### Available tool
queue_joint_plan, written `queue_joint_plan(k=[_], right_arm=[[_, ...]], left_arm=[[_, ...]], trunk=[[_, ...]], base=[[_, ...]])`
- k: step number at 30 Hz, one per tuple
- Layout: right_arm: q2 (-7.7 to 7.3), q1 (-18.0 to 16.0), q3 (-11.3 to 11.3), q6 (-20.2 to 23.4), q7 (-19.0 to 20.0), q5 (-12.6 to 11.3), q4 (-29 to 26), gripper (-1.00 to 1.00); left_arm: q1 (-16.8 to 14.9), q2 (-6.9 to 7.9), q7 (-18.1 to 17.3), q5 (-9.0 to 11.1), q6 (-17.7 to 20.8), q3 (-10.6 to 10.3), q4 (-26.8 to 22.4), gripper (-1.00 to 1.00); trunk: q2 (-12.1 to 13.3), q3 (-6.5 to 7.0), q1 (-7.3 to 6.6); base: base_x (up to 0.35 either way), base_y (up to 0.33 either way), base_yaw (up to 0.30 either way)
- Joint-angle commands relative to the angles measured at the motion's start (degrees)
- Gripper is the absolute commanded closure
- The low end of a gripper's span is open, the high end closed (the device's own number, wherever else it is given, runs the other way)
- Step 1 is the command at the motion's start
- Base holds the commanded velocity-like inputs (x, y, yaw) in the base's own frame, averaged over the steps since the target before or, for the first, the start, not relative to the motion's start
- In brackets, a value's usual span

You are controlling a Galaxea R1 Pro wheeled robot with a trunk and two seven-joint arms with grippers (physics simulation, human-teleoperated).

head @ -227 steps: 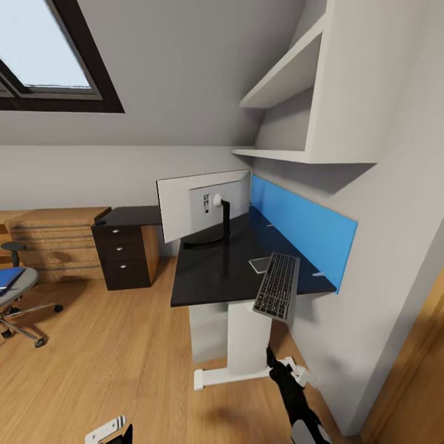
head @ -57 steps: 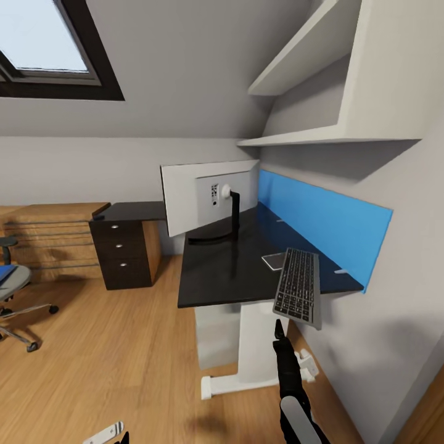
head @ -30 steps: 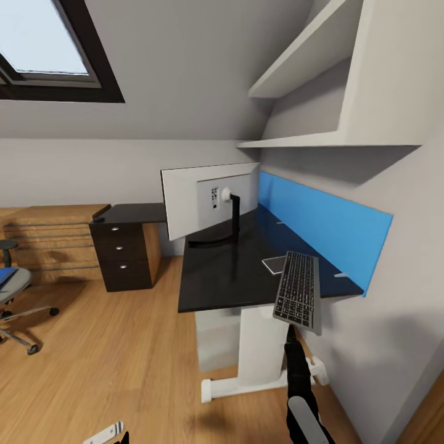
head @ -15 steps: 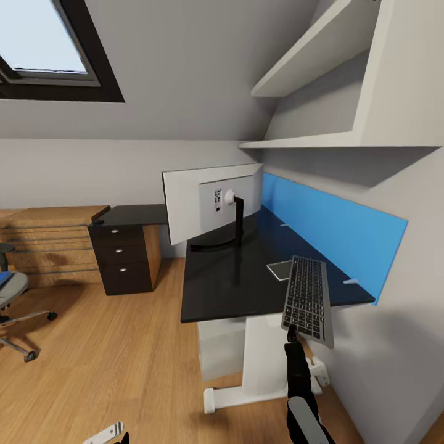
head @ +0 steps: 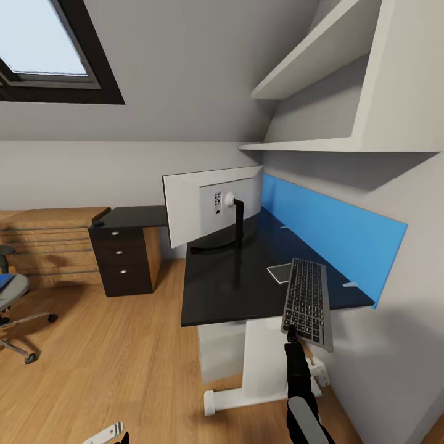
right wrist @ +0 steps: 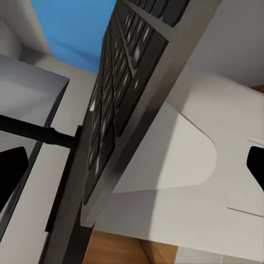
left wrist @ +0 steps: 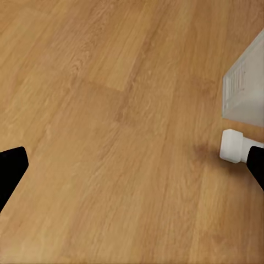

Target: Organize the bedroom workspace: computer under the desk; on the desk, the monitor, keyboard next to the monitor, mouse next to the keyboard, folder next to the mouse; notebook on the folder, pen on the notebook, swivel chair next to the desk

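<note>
The keyboard [head: 308, 302] rests on the near right corner of the desk [head: 228, 277], with its keys facing up, its far end over the glossy black top and its near end past the edge. The right gripper [head: 291, 336] is open around that near end, at about 6 o'clock of the keyboard. In the right wrist view the keyboard [right wrist: 124, 104] runs steeply across the picture between the two dark fingertips [right wrist: 11, 168], which stand wide apart at the picture's sides.

At 11 o'clock from the keyboard, the monitor [head: 209, 206] stands on the desk with its pale back towards the camera. The swivel chair [head: 11, 302] sits well apart at 9 o'clock.

The left wrist view adds the wooden floor [left wrist: 110, 137] and the computer [left wrist: 245, 91]; the left gripper's fingertips [left wrist: 10, 170] are spread, holding nothing.
</note>
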Motion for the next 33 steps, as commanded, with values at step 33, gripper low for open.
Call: queue_joint_plan(k=[33], right_arm=[[0.05, 0.0, -0.1, 0.0, 0.5, -0.6, 0.0, -1.00]], left_arm=[[0.0, 0.09, 0.5, 0.6, -0.3, -0.3, 0.7, -1.00]], trunk=[[0.0, -0.05, 0.00]], base=[[0.043, 0.000, 0.000]])
